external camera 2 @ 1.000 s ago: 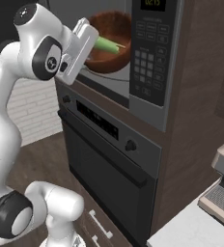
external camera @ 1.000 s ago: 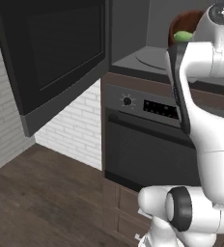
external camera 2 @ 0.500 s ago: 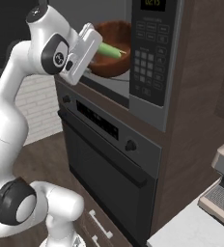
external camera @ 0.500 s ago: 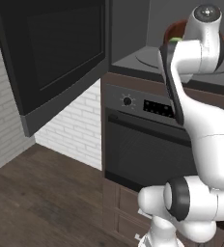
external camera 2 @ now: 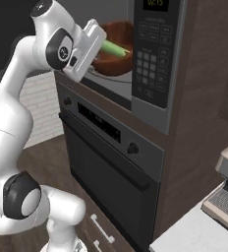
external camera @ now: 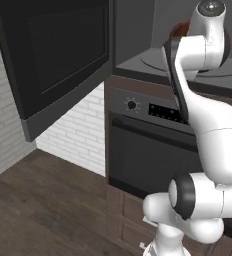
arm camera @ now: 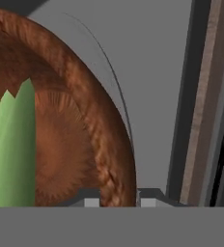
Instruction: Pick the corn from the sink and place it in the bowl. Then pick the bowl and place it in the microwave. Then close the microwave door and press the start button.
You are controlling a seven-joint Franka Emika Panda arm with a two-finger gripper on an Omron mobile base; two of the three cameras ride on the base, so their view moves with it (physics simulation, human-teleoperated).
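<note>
Since a second ago the arm has swung higher and the bowl point(external camera 2: 115, 48) has gone deeper into the microwave point(external camera 2: 135, 93), now over the turntable point(external camera: 188, 62). Bowl: glossy reddish-brown wood, corn point(external camera 2: 113, 48) inside, green husk poking past the rim. Gripper point(arm camera: 119, 200): jaws clamped on the bowl's rim, one tip each side. Grey cavity floor shows right of the bowl, up to the front edge. Microwave door point(external camera: 58, 55) hangs wide open at left.
</note>
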